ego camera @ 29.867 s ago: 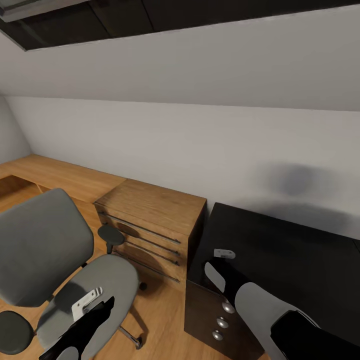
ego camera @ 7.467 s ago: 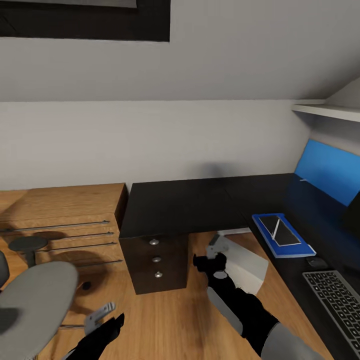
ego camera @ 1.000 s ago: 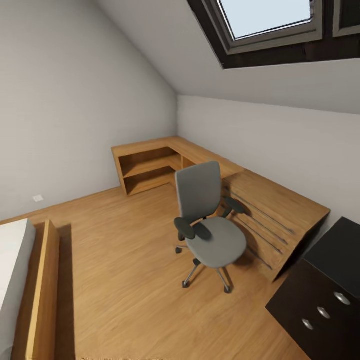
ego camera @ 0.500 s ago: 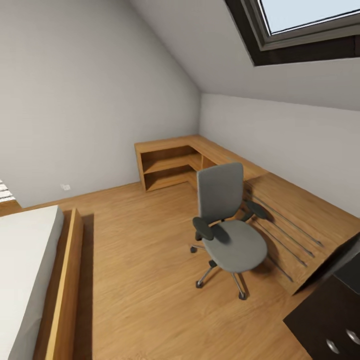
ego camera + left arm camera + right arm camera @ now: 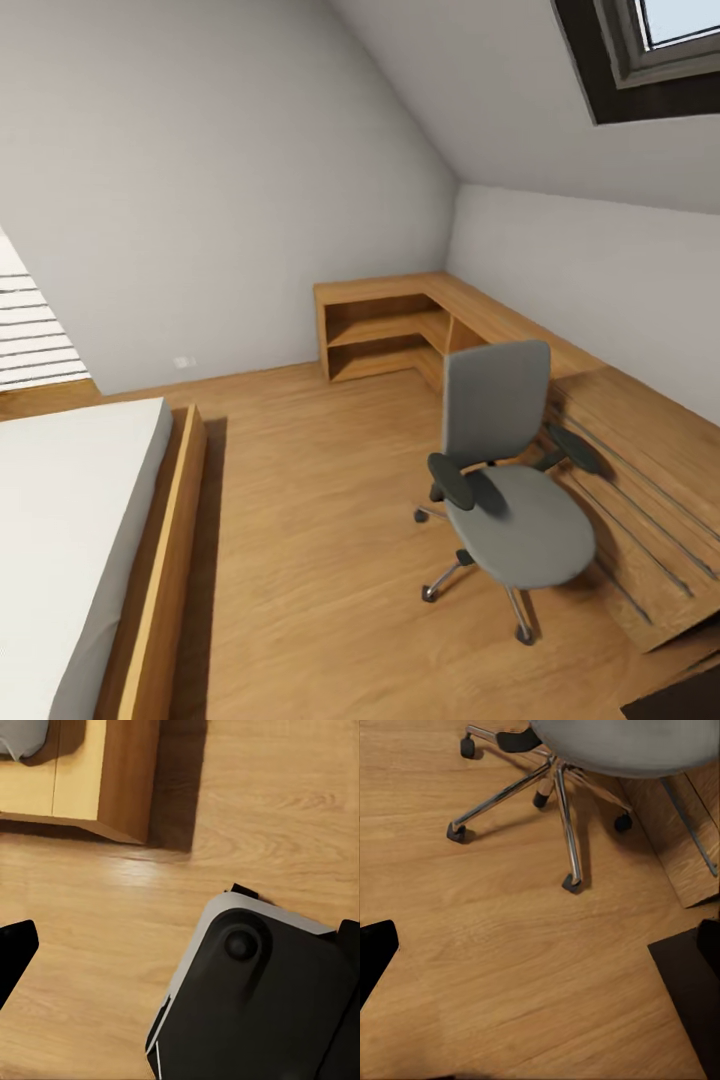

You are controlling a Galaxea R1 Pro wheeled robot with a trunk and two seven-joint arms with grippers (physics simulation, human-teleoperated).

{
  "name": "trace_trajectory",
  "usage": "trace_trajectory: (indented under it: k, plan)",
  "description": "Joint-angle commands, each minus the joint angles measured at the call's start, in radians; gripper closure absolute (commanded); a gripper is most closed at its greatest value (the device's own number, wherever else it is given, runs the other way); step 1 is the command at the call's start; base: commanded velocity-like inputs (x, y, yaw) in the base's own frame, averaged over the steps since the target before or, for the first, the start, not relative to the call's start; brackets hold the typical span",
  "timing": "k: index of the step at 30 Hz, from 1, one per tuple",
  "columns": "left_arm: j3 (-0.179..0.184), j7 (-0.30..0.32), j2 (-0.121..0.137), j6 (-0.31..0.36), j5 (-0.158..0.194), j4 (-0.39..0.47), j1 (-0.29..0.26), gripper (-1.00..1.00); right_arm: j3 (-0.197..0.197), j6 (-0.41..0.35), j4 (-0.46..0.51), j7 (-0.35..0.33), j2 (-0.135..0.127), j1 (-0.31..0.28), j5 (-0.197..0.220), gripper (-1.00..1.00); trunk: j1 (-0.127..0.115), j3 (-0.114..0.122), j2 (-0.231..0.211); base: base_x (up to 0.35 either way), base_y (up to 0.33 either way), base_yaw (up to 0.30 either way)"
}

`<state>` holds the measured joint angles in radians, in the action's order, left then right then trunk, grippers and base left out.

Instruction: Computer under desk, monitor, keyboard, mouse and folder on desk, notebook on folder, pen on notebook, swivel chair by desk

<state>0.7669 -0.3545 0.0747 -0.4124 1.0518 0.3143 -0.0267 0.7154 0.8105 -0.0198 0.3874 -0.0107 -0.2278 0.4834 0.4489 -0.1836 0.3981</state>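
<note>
The swivel chair (image 5: 510, 490) stands on the wooden floor at the right, its grey seat bare and its back toward the far wall. Its chrome star base (image 5: 556, 791) and castors show in the right wrist view. A black corner of the desk (image 5: 682, 704) peeks in at the lower right edge. My left gripper (image 5: 181, 945) is open over the floor, above my own dark base (image 5: 255, 997). My right gripper (image 5: 541, 945) is open too, over bare floor near the chair's base. The computer, monitor, keyboard, mouse, folder, notebook and pen are out of view.
A bed (image 5: 70, 540) with a wooden frame lies at the left. A wooden L-shaped shelf unit (image 5: 385, 325) runs along the far corner, and a wooden chest of drawers (image 5: 650, 500) stands behind the chair. Open floor lies between bed and chair.
The head view has swung left: the chair now sits further right in the picture, the bed fills more of the left, and the desk has slid almost out of frame.
</note>
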Motion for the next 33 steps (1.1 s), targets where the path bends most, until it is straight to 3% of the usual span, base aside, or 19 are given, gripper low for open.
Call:
trace_trajectory:
  k: [1,9,22,33]
  plan:
    - [0.008,-0.008,0.001,-0.002,0.005,0.002,-0.001,-1.0,0.009,0.002,-0.002,0.005,0.0,-0.001,0.003,-1.0,0.001,-0.002,0.002,0.319,0.0,0.277]
    - [0.008,-0.008,0.0,-0.002,0.005,0.002,-0.001,-1.0,0.009,0.002,-0.002,0.005,0.0,-0.001,0.003,-1.0,0.001,-0.006,0.002,0.234,0.0,0.277]
    - [0.009,-0.008,0.0,-0.003,0.005,0.002,-0.001,-1.0,0.009,0.002,-0.002,0.005,0.0,-0.001,0.003,-1.0,0.001,-0.013,0.002,0.03,0.0,0.265]
    - [0.009,-0.008,0.0,-0.002,0.005,0.002,-0.001,-1.0,0.009,0.002,-0.002,0.004,0.0,-0.001,0.003,-1.0,0.001,-0.014,0.002,0.02,-0.015,0.064]
